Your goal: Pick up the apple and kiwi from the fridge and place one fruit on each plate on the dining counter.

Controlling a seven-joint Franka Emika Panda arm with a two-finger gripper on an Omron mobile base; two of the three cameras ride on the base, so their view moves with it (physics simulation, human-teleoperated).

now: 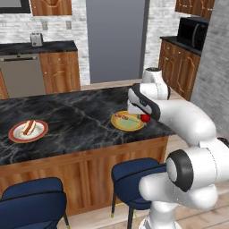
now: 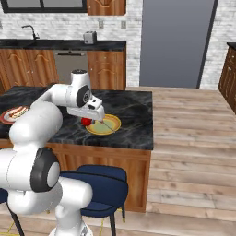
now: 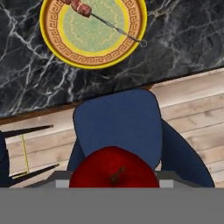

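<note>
My gripper (image 1: 145, 117) is shut on the glossy red apple (image 1: 145, 118), at the near rim of the yellowish-tan plate (image 1: 128, 121) on the dining counter (image 1: 80, 120). In the right base view, the apple (image 2: 85, 121) hangs at that plate's (image 2: 104, 125) left edge under the gripper (image 2: 86, 120). The hand view has the apple (image 3: 114, 168) at the bottom in my gripper (image 3: 114, 175), fingers hidden, and the plate (image 3: 93, 30) ahead with a meat skewer (image 3: 105, 19). The white red-rimmed plate (image 1: 28, 130) holds a sausage in a bun. The kiwi is out of view. The fridge seems to be the tall blue-grey block (image 1: 116, 40) behind.
Blue stools (image 1: 134, 176) stand along the counter's near side, one right below the apple (image 3: 118, 127). Wall counters with a toaster (image 1: 36, 39) and a microwave (image 1: 192, 32) line the back and right. Wooden floor (image 2: 193, 138) lies open right of the island.
</note>
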